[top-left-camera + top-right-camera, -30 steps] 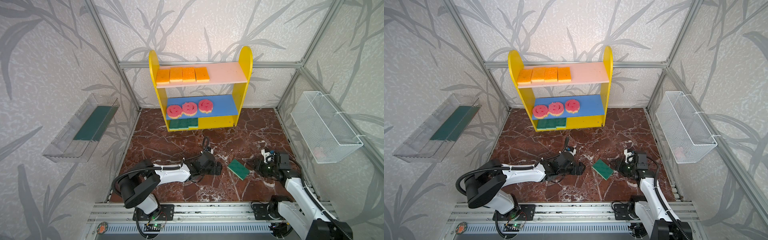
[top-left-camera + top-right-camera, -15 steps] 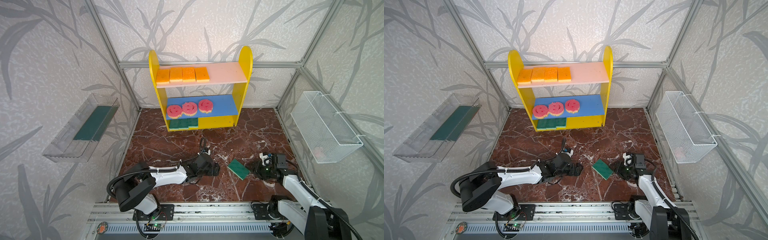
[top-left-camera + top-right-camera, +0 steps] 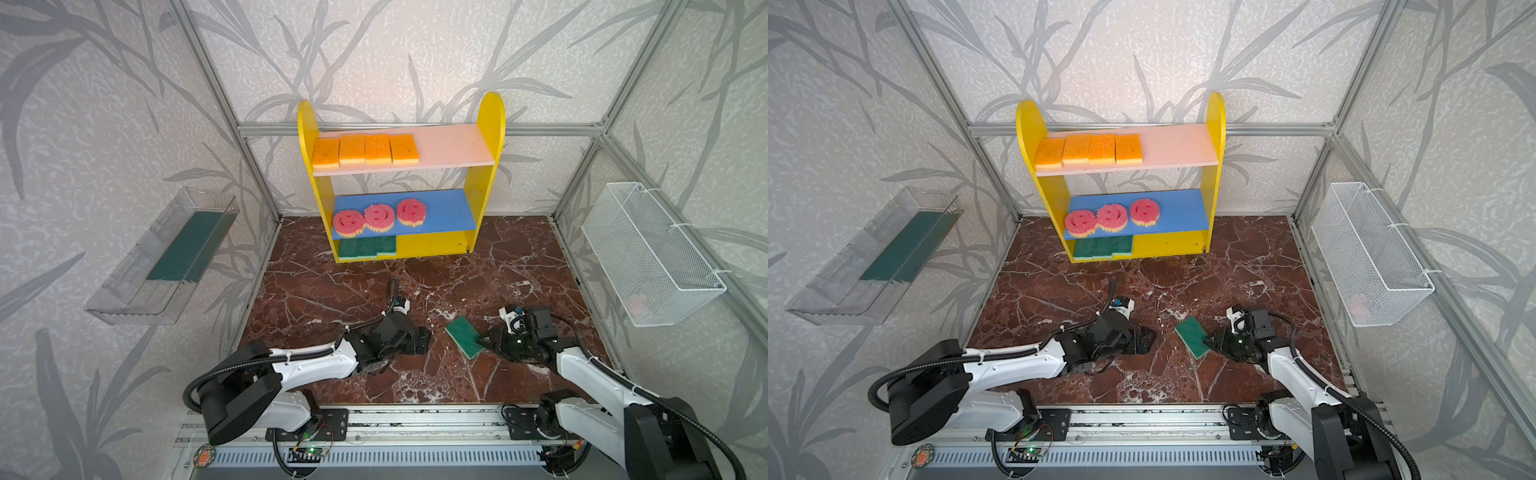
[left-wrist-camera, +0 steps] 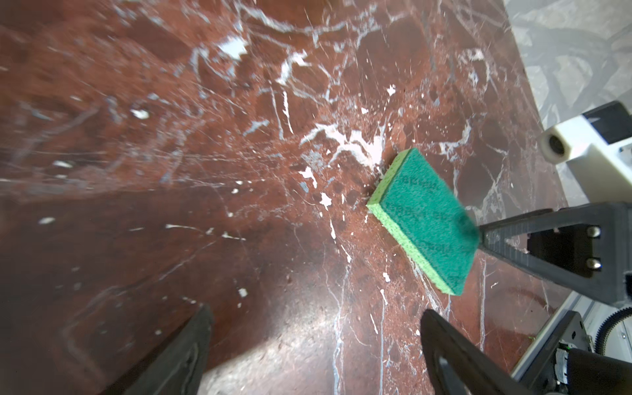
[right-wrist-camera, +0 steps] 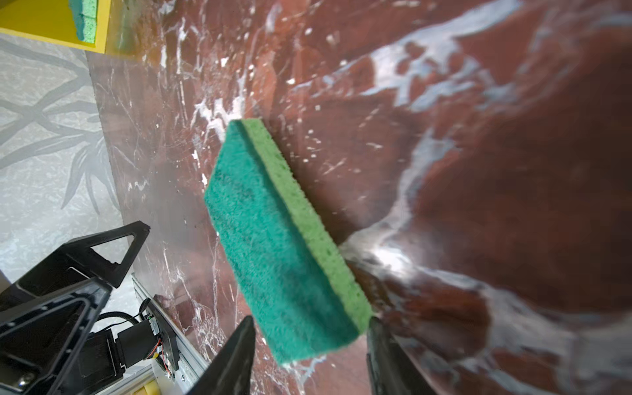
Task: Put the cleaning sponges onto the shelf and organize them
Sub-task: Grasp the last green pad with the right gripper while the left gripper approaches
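Green-topped sponge (image 3: 464, 337) lies on the marble floor (image 3: 519, 257), my right gripper (image 3: 484, 341) straddling one end, clamp unclear; my left gripper (image 3: 424, 337) gapes nearby. Shelf (image 3: 490, 124) holds orange sponges (image 3: 365, 149), pink smileys (image 3: 376, 216), green pads (image 3: 365, 247); clear tray (image 3: 124, 307), a dark strip (image 3: 185, 245).

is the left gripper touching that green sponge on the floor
Apart. In both top views bare marble floor shows between the left gripper and the green sponge; the left wrist view shows the sponge lying beyond its open fingers.
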Robot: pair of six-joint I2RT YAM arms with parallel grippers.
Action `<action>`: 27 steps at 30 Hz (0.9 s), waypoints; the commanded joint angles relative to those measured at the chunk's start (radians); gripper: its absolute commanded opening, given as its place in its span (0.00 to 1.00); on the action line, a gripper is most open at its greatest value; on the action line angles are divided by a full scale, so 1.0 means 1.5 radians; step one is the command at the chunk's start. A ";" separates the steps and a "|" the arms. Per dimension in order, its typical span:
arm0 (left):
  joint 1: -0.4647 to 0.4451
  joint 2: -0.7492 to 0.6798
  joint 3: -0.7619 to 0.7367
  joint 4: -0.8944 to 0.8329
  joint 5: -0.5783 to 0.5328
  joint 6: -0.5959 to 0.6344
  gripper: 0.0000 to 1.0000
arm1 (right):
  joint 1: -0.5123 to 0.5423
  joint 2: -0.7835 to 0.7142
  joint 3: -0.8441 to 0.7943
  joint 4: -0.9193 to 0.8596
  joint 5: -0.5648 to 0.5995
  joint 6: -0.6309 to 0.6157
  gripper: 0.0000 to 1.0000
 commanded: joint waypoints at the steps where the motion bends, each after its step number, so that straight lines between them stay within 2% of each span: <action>1: 0.006 -0.052 -0.014 -0.048 -0.051 0.001 0.97 | 0.073 -0.007 -0.012 0.055 0.036 0.063 0.51; 4: 0.017 -0.090 -0.023 -0.071 -0.060 0.007 0.97 | 0.138 0.020 0.000 0.091 0.053 0.093 0.51; 7: 0.031 -0.116 -0.038 -0.077 -0.052 0.002 0.97 | 0.157 0.054 0.023 0.099 0.036 0.096 0.51; 12: 0.035 -0.141 -0.053 -0.085 -0.053 -0.001 0.97 | 0.157 0.023 0.043 0.037 0.061 0.071 0.51; 15: 0.036 -0.146 -0.059 -0.084 -0.054 -0.004 0.97 | 0.156 0.015 0.032 0.045 0.064 0.080 0.51; 20: 0.042 -0.143 -0.061 -0.085 -0.051 0.001 0.97 | 0.153 0.049 0.018 0.100 0.044 0.100 0.48; 27: 0.057 -0.138 -0.066 -0.076 -0.038 0.002 0.97 | 0.105 0.098 0.023 0.121 -0.019 0.098 0.48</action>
